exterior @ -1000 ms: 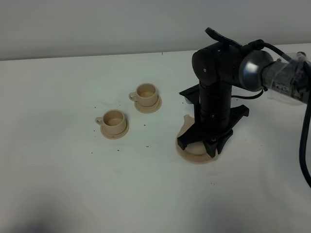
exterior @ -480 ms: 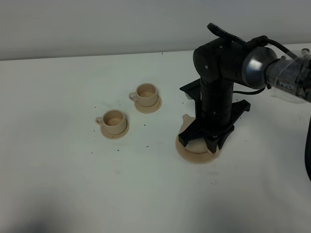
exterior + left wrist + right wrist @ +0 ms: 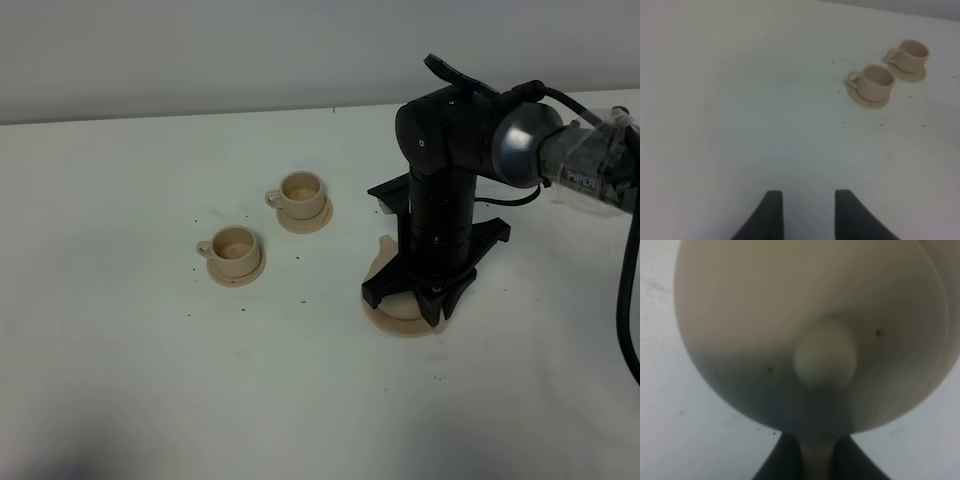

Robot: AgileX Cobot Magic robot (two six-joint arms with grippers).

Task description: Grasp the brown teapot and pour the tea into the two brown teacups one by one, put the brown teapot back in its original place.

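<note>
Surface [image 3: 150,380]: white, carrying only the tea set and scattered dark specks. The right arm [image 3: 470,140] stands nearly upright over the teapot [image 3: 810,315], which sits on, or just clear of, the wide saucer [image 3: 400,322] at the right of the surface; the contact underneath is hidden. The right gripper [image 3: 816,462] has its jaws clamped on the pot's handle [image 3: 816,452], seen from the wrist as a pale strap pinched between two dark tips. The left gripper [image 3: 808,202] hangs well apart from all this, jaws apart and holding nothing. The far teacup [image 3: 301,190] and near teacup [image 3: 234,245] stand on their small saucers to the left of the pot, near each other but not touching. They look empty.

Assessment of the step: the pot is gripped at its saucer, either about to travel or about to be let go; which one cannot be determined. Either way, motion should be straight up or down with the pot level, since a narrow pinched handle invites the body to swing about the jaws. Any release should wait until the base rests flat and centred.

Condition of the pot: squat, round, light tan ceramic. The lid carries a small rounded knob [image 3: 825,359] at its centre and two tiny dark flecks. From the high view only what looks like the spout [image 3: 383,243] and part of the body show past the gripper.
</note>
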